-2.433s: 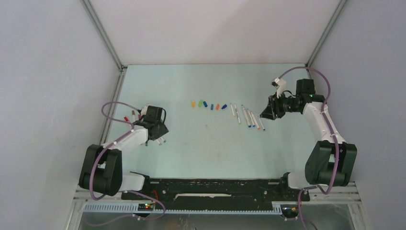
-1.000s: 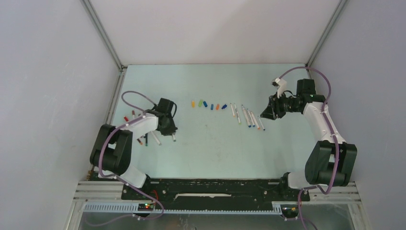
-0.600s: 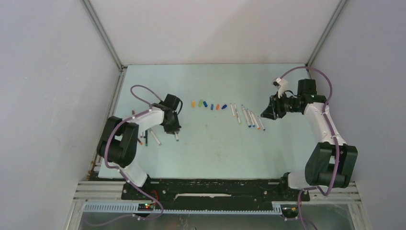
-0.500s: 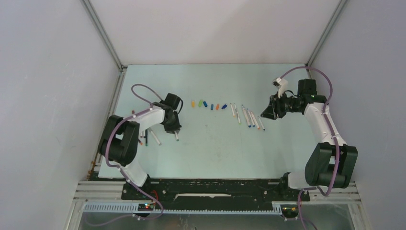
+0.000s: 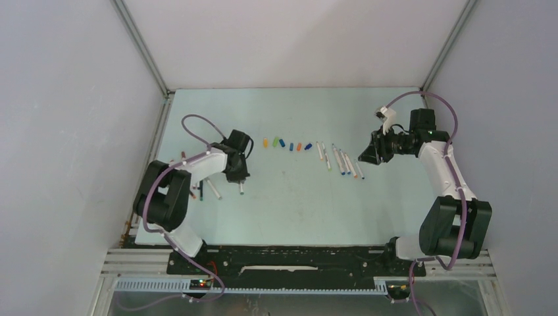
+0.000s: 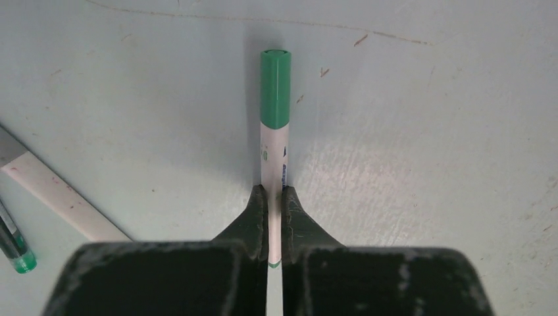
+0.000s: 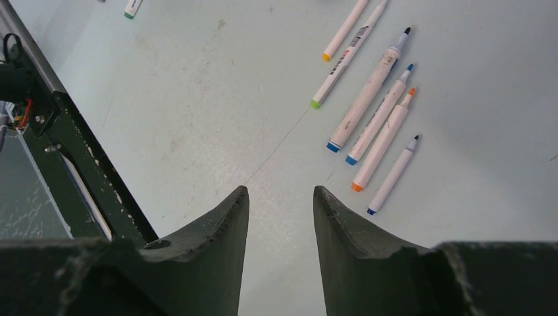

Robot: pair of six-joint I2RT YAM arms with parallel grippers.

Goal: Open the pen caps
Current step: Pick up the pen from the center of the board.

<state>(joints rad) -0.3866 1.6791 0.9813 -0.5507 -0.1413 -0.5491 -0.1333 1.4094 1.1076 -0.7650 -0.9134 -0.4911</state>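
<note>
Grips the white barrel (image 6: 274, 153) in the left gripper (image 6: 270, 197), jaws pressed flat against it. Leaves the green cap (image 6: 275, 85) free, straight ahead of the fingertips, in line with the barrel's long axis. Hovers with the right gripper (image 7: 281, 197) half open and empty, well to the right of the green cap, beyond the loose pen caps (image 5: 286, 144) and the uncapped pens (image 5: 342, 160). Likely calls for a straight pull on the green cap along that axis, by the far arm.
</note>
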